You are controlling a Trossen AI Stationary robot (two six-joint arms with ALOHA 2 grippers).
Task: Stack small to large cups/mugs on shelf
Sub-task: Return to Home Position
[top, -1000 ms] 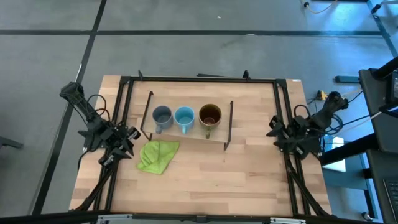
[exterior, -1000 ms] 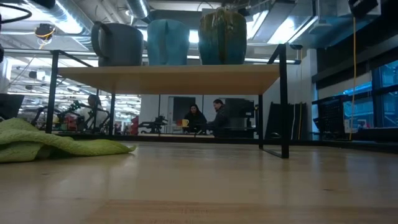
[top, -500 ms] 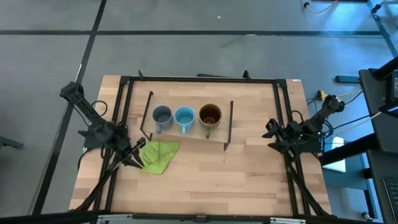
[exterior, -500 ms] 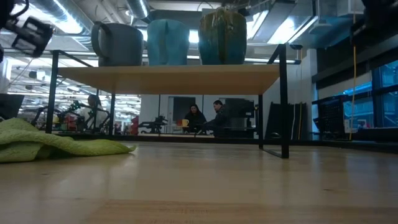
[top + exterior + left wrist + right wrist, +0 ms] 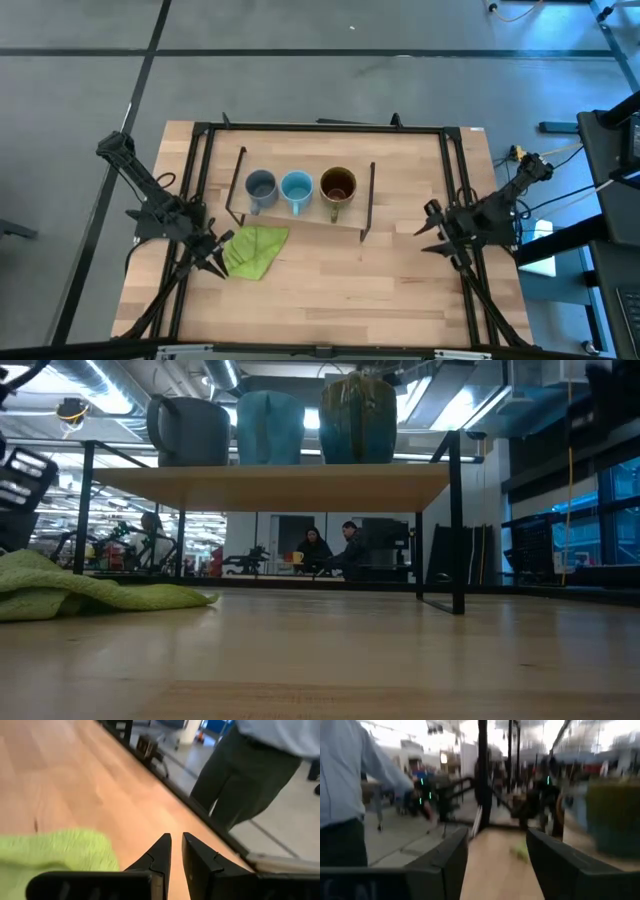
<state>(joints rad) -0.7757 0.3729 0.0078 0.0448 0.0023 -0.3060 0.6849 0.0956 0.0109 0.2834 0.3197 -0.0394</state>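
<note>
Three mugs stand in a row on the low light-wood shelf (image 5: 300, 215): the grey-blue mug (image 5: 260, 187), the light-blue mug (image 5: 296, 187) and the larger olive-brown mug (image 5: 338, 185). In the low view they stand on the board (image 5: 270, 485) with their bases down. My left gripper (image 5: 215, 263) is shut and hovers at the near left corner of the lime-green cloth (image 5: 252, 250), its fingertips (image 5: 162, 852) over bare wood beside the cloth (image 5: 55, 855). My right gripper (image 5: 426, 232) is open and empty at the table's right side, pointing left across the table, past the front of the shelf.
The cloth lies on the table just in front of the shelf's left end. A black frame (image 5: 320, 128) runs round the tabletop. A person (image 5: 240, 775) stands close beyond the table's edge and also shows in the right wrist view (image 5: 345, 785). Bare wood lies in front of the shelf.
My left gripper has come down toward the table's near edge, along the left side of the cloth. My right gripper has swung away from the right edge, toward the table's middle and a little nearer. The mugs and cloth have stayed put.
</note>
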